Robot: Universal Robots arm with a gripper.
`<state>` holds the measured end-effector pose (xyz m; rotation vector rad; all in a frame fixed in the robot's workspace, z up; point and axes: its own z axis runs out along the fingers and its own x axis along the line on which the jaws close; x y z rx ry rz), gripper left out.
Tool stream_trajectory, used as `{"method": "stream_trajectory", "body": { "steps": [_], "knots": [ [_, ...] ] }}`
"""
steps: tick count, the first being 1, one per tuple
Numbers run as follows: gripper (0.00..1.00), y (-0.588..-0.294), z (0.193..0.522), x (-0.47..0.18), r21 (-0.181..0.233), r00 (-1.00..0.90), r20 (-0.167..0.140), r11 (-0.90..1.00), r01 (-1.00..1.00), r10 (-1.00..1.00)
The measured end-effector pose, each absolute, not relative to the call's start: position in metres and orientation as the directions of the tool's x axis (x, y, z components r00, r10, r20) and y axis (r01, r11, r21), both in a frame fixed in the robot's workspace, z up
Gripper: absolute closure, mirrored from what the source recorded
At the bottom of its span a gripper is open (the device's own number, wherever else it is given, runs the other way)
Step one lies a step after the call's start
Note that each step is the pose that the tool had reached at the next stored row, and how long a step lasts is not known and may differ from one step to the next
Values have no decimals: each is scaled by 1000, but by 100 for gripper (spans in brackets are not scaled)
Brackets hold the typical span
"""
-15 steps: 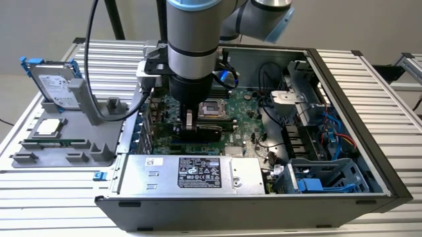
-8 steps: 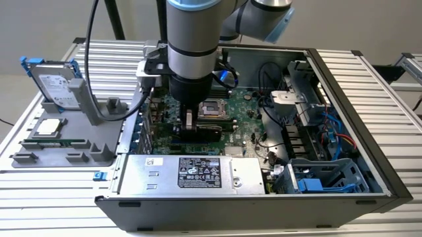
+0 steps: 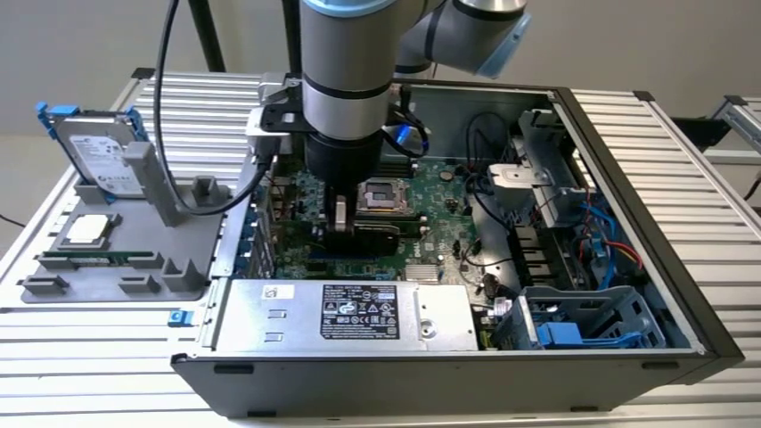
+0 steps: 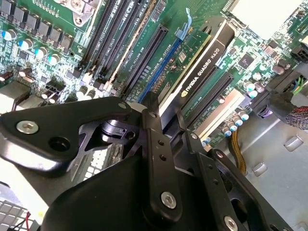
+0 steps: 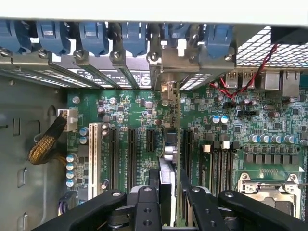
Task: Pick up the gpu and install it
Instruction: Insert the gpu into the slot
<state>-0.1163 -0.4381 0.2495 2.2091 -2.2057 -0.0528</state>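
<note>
The gpu (image 4: 199, 72) stands on edge between the fingers (image 4: 154, 115), held upright over the expansion slots of the motherboard (image 5: 139, 113); fingers are closed on the card's top edge, pinching it from both faces; in the first wrist view the card (image 5: 168, 154) runs straight ahead of the fingers toward the rear slot brackets (image 5: 120, 57), its silver end bracket (image 5: 167, 89) just at the case wall; judged: edge-on hold keeps the connector pointing down at a slot, bracket lined to the rear opening; whether the card is fully seated cannot be told; in the exterior view the gripper (image 3: 356, 227) sits low inside the computer case (image 3: 642, 187); hard drive (image 3: 102, 156) rests on the worktop fixture, well apart.
</note>
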Motion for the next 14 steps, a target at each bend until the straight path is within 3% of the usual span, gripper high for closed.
{"method": "stream_trajectory", "body": {
  "steps": [14],
  "knots": [
    [100,-438,247,-119,37,1,-10,-2,-999,-1000]
  ]
}}
